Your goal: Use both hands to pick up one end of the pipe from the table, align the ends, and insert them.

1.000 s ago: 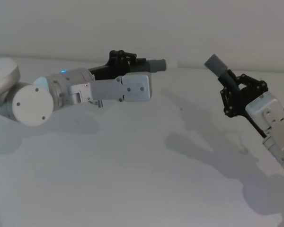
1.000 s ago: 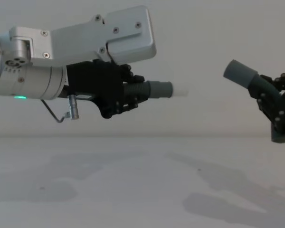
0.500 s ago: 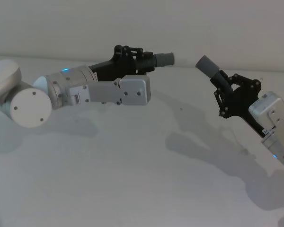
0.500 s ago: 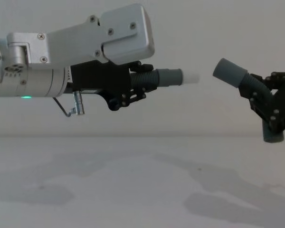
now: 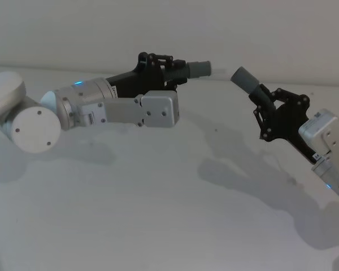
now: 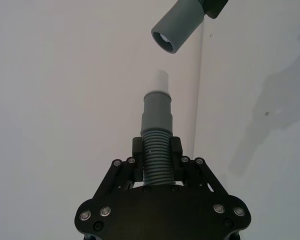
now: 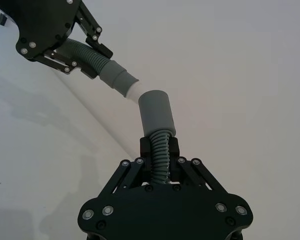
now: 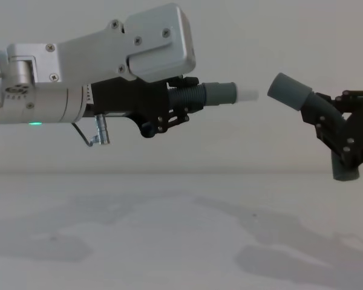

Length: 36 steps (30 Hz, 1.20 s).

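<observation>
Clamping the tipped hose [image 6: 156,107], the left gripper [image 6: 157,150] faced the right gripper [image 7: 159,147], which clamped the plain hose [image 7: 156,112]. Ends [image 8: 247,95] stood apart.

— How's the light?
— Soft, even, rather dim, from above. Diffuse grey shadows lie on the table [image 5: 158,226], heaviest toward 4 o'clock in the head view.

Count: hose pieces 2 (white-tipped hose piece [image 5: 196,69] ×1, plain-cuffed hose piece [image 5: 244,79] ×1) | grippers 2 (left gripper [image 5: 172,68], right gripper [image 5: 266,104]), 1 piece held per gripper | table [image 5: 158,214] ×1
</observation>
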Each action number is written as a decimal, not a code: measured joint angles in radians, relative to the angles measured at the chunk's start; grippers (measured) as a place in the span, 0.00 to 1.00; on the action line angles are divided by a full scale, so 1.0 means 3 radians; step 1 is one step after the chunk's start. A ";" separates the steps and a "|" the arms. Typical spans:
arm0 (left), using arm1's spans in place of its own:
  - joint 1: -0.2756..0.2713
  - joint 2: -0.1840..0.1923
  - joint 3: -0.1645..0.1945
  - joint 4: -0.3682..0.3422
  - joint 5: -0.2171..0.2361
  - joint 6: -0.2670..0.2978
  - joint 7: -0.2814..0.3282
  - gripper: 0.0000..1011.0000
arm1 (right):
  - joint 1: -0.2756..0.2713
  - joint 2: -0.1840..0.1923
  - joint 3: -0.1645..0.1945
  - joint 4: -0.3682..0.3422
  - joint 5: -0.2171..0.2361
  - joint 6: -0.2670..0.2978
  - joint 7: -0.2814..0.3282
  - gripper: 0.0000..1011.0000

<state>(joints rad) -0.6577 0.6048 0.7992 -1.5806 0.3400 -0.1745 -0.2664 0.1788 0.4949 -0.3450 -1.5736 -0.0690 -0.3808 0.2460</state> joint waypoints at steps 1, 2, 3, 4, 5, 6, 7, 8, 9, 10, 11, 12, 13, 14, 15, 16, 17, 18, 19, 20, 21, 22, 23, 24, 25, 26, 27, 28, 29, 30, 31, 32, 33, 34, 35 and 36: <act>0.0000 -0.0001 0.0000 0.0003 0.0001 -0.0008 0.0003 0.30 | 0.0001 0.0000 0.0000 0.0001 0.0002 -0.0002 0.0003 0.18; -0.0001 -0.0001 0.0000 0.0005 0.0002 -0.0012 0.0005 0.30 | 0.0002 0.0001 -0.0001 0.0001 0.0004 -0.0004 0.0005 0.18; -0.0001 -0.0002 0.0000 0.0006 0.0003 -0.0015 0.0006 0.30 | 0.0003 0.0001 -0.0001 0.0002 0.0005 -0.0005 0.0006 0.18; -0.0001 -0.0002 -0.0001 0.0008 0.0005 -0.0023 0.0007 0.30 | 0.0004 0.0002 -0.0001 0.0003 0.0008 -0.0006 0.0011 0.18; -0.0002 -0.0003 -0.0001 0.0008 0.0007 -0.0026 0.0007 0.30 | 0.0005 0.0002 -0.0001 0.0004 0.0009 -0.0007 0.0014 0.18; -0.0003 -0.0003 -0.0001 0.0009 0.0009 -0.0029 0.0008 0.30 | 0.0005 0.0002 -0.0001 0.0004 0.0010 -0.0009 0.0017 0.18; -0.0005 -0.0002 -0.0002 0.0010 0.0013 -0.0035 0.0008 0.30 | 0.0005 0.0002 -0.0001 0.0004 0.0011 -0.0010 0.0018 0.18; -0.0013 -0.0001 -0.0002 0.0013 0.0020 -0.0047 0.0007 0.30 | 0.0005 0.0002 -0.0001 0.0005 0.0011 -0.0012 0.0019 0.18; -0.0018 -0.0001 -0.0002 0.0015 0.0028 -0.0061 0.0008 0.30 | 0.0006 0.0001 0.0000 0.0006 0.0011 -0.0013 0.0020 0.18; -0.0024 0.0000 -0.0002 0.0018 0.0036 -0.0076 0.0007 0.30 | 0.0006 0.0000 0.0000 0.0006 0.0011 -0.0015 0.0020 0.18; -0.0030 0.0002 -0.0001 0.0021 0.0043 -0.0089 0.0008 0.30 | 0.0007 0.0000 0.0000 0.0007 0.0010 -0.0018 0.0021 0.18; -0.0047 0.0005 0.0002 0.0029 0.0063 -0.0127 0.0007 0.30 | 0.0011 0.0000 0.0001 0.0012 0.0007 -0.0028 0.0023 0.18; -0.0053 0.0006 0.0004 0.0035 0.0075 -0.0147 0.0008 0.30 | 0.0015 0.0000 0.0001 0.0015 0.0005 -0.0035 0.0025 0.18; -0.0074 0.0009 0.0011 0.0049 0.0099 -0.0194 0.0008 0.30 | 0.0021 0.0002 0.0001 0.0022 -0.0001 -0.0058 0.0035 0.18; -0.0084 0.0011 0.0015 0.0056 0.0113 -0.0221 0.0008 0.30 | 0.0026 0.0006 0.0000 0.0027 -0.0005 -0.0068 0.0041 0.18; -0.0095 0.0013 0.0018 0.0064 0.0133 -0.0258 0.0010 0.30 | 0.0030 0.0009 -0.0001 0.0030 -0.0010 -0.0081 0.0048 0.18; -0.0106 0.0014 0.0022 0.0072 0.0149 -0.0287 0.0013 0.30 | 0.0038 0.0014 -0.0004 0.0037 -0.0016 -0.0094 0.0055 0.18; -0.0118 0.0016 0.0025 0.0080 0.0165 -0.0317 0.0016 0.30 | 0.0043 0.0019 -0.0006 0.0041 -0.0025 -0.0112 0.0063 0.18; -0.0148 0.0019 0.0034 0.0100 0.0198 -0.0384 0.0023 0.30 | 0.0056 0.0030 -0.0008 0.0050 -0.0040 -0.0139 0.0080 0.18; -0.0161 0.0020 0.0038 0.0110 0.0216 -0.0417 0.0028 0.30 | 0.0063 0.0037 -0.0010 0.0055 -0.0049 -0.0153 0.0091 0.18; -0.0190 0.0023 0.0047 0.0129 0.0261 -0.0500 0.0038 0.30 | 0.0078 0.0051 -0.0014 0.0065 -0.0067 -0.0181 0.0111 0.18; -0.0209 0.0024 0.0052 0.0139 0.0280 -0.0537 0.0043 0.30 | 0.0090 0.0061 -0.0017 0.0072 -0.0076 -0.0195 0.0122 0.18; -0.0225 0.0025 0.0058 0.0152 0.0301 -0.0575 0.0049 0.30 | 0.0098 0.0069 -0.0019 0.0077 -0.0089 -0.0215 0.0136 0.18; -0.0240 0.0026 0.0062 0.0163 0.0322 -0.0614 0.0055 0.30 | 0.0107 0.0078 -0.0020 0.0082 -0.0097 -0.0225 0.0142 0.18; -0.0256 0.0027 0.0065 0.0171 0.0344 -0.0653 0.0062 0.30 | 0.0128 0.0098 -0.0023 0.0092 -0.0122 -0.0261 0.0168 0.18; -0.0288 0.0028 0.0077 0.0200 0.0392 -0.0734 0.0077 0.30 | 0.0142 0.0111 -0.0024 0.0098 -0.0132 -0.0277 0.0181 0.18; -0.0321 0.0028 0.0087 0.0225 0.0450 -0.0832 0.0097 0.30 | 0.0155 0.0122 -0.0025 0.0103 -0.0144 -0.0292 0.0192 0.18; -0.0344 0.0028 0.0094 0.0243 0.0476 -0.0874 0.0106 0.30 | 0.0180 0.0144 -0.0027 0.0109 -0.0167 -0.0320 0.0218 0.18; -0.0361 0.0027 0.0099 0.0256 0.0502 -0.0916 0.0116 0.30 | 0.0193 0.0155 -0.0027 0.0112 -0.0182 -0.0339 0.0237 0.18; -0.0380 0.0027 0.0104 0.0268 0.0538 -0.0973 0.0129 0.30 | 0.0220 0.0177 -0.0027 0.0116 -0.0202 -0.0366 0.0266 0.18; -0.0420 0.0026 0.0114 0.0293 0.0589 -0.1058 0.0148 0.30 | 0.0239 0.0192 -0.0027 0.0119 -0.0210 -0.0379 0.0279 0.18; -0.0438 0.0025 0.0120 0.0310 0.0615 -0.1097 0.0157 0.30 | 0.0254 0.0204 -0.0026 0.0119 -0.0217 -0.0389 0.0292 0.18; -0.0471 0.0024 0.0126 0.0328 0.0661 -0.1171 0.0172 0.30 | 0.0269 0.0215 -0.0024 0.0121 -0.0228 -0.0404 0.0309 0.18; -0.0486 0.0022 0.0131 0.0343 0.0687 -0.1214 0.0180 0.30 | 0.0299 0.0236 -0.0019 0.0123 -0.0240 -0.0425 0.0333 0.18; -0.0501 0.0021 0.0134 0.0354 0.0706 -0.1246 0.0187 0.30 | 0.0299 0.0236 -0.0019 0.0123 -0.0240 -0.0425 0.0333 0.18; -0.0515 0.0020 0.0138 0.0365 0.0725 -0.1278 0.0193 0.30 | 0.0326 0.0256 -0.0009 0.0124 -0.0252 -0.0443 0.0355 0.18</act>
<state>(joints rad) -0.8123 0.6108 0.8404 -1.4712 0.5576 -0.5580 -0.2083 0.2767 0.5718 -0.3478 -1.5364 -0.1445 -0.5137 0.3525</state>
